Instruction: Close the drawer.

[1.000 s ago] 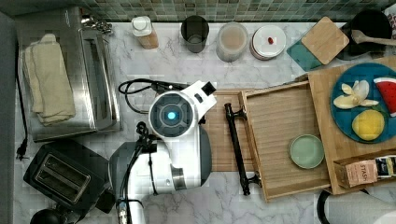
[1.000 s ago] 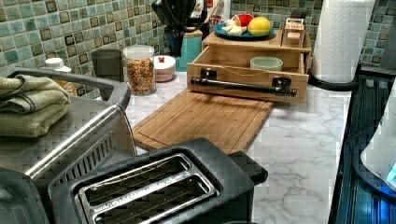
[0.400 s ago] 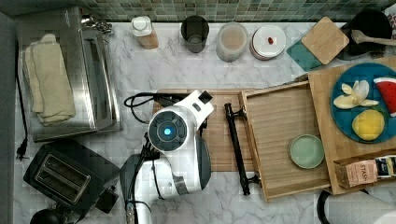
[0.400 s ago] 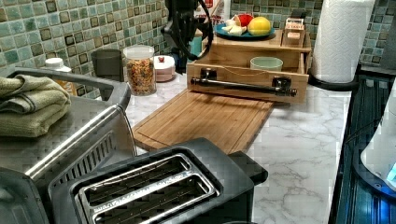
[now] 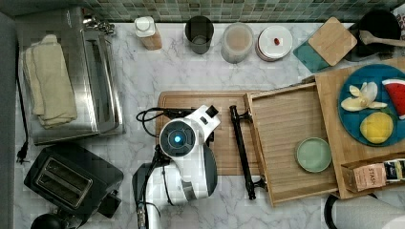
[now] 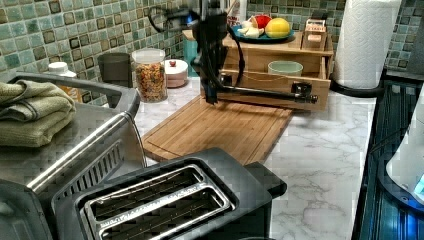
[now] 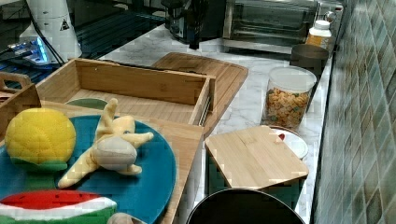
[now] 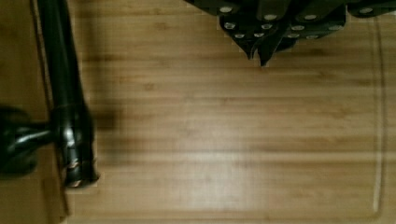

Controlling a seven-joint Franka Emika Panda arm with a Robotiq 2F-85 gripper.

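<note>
The drawer (image 5: 286, 124) stands pulled out from the wooden box, with a pale green bowl (image 5: 313, 154) on its ribbed floor. Its black bar handle (image 5: 241, 148) lies over the edge of the brown cutting board (image 5: 200, 102). In the left view my gripper (image 6: 212, 99) hangs low over the cutting board (image 6: 220, 127), just in front of the handle (image 6: 265, 92) near its left end, not touching it. In the wrist view the gripper (image 8: 262, 56) is shut with nothing in it, and the handle (image 8: 65, 93) lies off to one side.
The box top carries a blue plate (image 5: 377, 105) with toy fruit. Jars (image 5: 238, 42) line the tiled wall. A toaster oven (image 5: 71, 71) and a toaster (image 5: 71, 179) stand at the top view's left. A paper towel roll (image 6: 367, 42) stands at the left view's right.
My arm has moved toward the top view's bottom. In the left view the gripper has come down over the cutting board.
</note>
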